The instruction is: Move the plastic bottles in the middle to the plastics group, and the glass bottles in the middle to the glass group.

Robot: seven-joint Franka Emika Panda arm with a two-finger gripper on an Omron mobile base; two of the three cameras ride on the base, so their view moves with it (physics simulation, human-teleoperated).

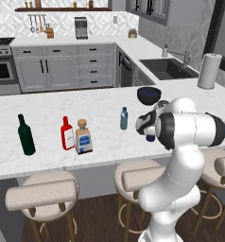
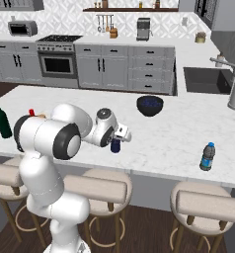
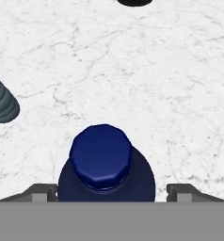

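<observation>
The squat dark navy bottle [image 3: 104, 164] stands on the marble counter [image 1: 48, 108], seen from above in the hand view. My gripper [image 3: 111, 192] is open and straddles it, one fingertip [image 3: 41, 190] on each side with gaps. The base views show the gripper [image 1: 150, 133] [image 2: 117, 139] low over the navy bottle [image 2: 115, 147]. The slim pale blue-grey bottle [image 1: 124, 118] [image 3: 1, 103] stands just to the left. Further left are the amber cork-stoppered bottle [image 1: 83, 138], the red bottle [image 1: 67, 134] and the green wine bottle [image 1: 25, 135] [image 2: 2, 120]. The blue labelled bottle [image 2: 207, 156] stands far right.
A dark bowl [image 1: 149, 94] [image 2: 149, 105] sits on the counter behind the gripper. A paper towel roll [image 1: 209, 71] and a sink [image 1: 167, 68] are at the back right. Round stools [image 1: 43, 191] line the counter's near edge.
</observation>
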